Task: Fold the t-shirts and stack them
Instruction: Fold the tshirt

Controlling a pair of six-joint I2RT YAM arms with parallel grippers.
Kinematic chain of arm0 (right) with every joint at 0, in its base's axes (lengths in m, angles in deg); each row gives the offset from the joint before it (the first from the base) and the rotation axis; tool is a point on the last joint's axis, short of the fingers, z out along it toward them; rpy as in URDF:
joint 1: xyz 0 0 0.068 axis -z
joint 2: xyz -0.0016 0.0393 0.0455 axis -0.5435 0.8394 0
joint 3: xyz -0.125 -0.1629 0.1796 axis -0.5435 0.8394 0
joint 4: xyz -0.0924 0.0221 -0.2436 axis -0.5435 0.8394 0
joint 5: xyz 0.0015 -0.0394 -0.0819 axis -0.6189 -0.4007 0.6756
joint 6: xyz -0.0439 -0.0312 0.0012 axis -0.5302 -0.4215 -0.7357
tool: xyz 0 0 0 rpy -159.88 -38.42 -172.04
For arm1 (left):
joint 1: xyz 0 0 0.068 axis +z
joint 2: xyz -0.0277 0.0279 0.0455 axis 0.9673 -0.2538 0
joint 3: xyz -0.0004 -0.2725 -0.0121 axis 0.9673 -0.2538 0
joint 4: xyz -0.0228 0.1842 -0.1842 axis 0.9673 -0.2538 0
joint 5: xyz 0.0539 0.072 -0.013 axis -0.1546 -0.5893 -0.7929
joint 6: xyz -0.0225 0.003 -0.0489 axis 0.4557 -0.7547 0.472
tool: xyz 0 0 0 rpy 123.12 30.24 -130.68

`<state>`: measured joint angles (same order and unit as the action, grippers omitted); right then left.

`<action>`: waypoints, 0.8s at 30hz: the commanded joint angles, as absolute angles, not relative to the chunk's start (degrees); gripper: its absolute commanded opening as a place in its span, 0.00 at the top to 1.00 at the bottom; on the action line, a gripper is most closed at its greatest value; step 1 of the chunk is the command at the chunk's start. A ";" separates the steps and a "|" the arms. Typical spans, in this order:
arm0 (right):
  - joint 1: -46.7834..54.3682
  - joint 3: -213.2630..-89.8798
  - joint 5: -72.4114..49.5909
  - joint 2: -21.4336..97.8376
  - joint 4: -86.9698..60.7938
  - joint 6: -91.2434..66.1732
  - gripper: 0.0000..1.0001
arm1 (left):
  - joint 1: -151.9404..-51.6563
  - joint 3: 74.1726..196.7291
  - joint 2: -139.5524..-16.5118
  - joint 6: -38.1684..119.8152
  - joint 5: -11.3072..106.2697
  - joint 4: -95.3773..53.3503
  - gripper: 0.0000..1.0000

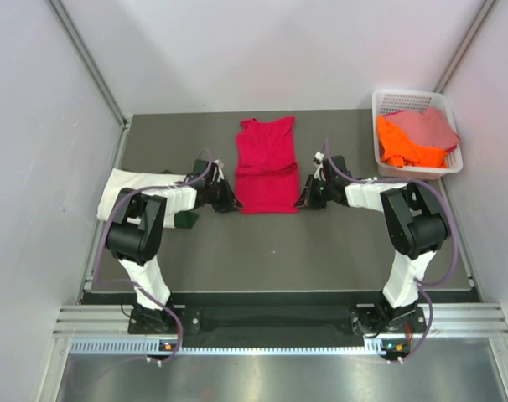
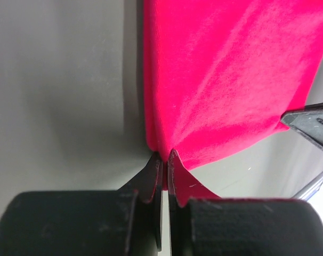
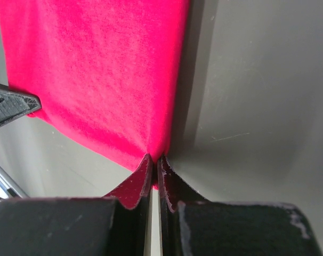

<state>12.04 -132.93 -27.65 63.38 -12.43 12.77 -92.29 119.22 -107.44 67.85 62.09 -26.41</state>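
Observation:
A crimson-red t-shirt [image 1: 265, 164] lies lengthwise on the dark table, partly folded into a narrow strip. My left gripper [image 1: 230, 201] is shut on its near left corner; the left wrist view shows the red cloth [image 2: 225, 80] pinched between the fingers [image 2: 151, 170]. My right gripper [image 1: 303, 199] is shut on the near right corner, with the red cloth [image 3: 97, 80] pinched in the right wrist view too. A cream-white t-shirt [image 1: 130, 186] lies folded at the left under my left arm. Orange [image 1: 405, 146] and dusty pink [image 1: 426, 126] shirts lie in the basket.
A white lattice basket [image 1: 391, 100] stands at the back right corner of the table. White walls close in the table on the left, back and right. The arm bases stand at the near edge.

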 commanded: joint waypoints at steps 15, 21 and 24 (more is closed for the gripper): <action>10.86 -127.43 -31.10 40.63 -0.07 10.88 1.00 | -95.25 116.35 -81.30 65.45 59.17 -45.26 1.00; 10.24 -131.23 -30.14 31.93 7.93 10.27 1.00 | -95.42 120.33 -75.94 66.25 61.11 -51.76 1.00; 10.33 -128.59 -30.75 28.76 8.81 10.18 1.00 | -95.78 117.61 -72.16 66.68 60.93 -52.73 1.00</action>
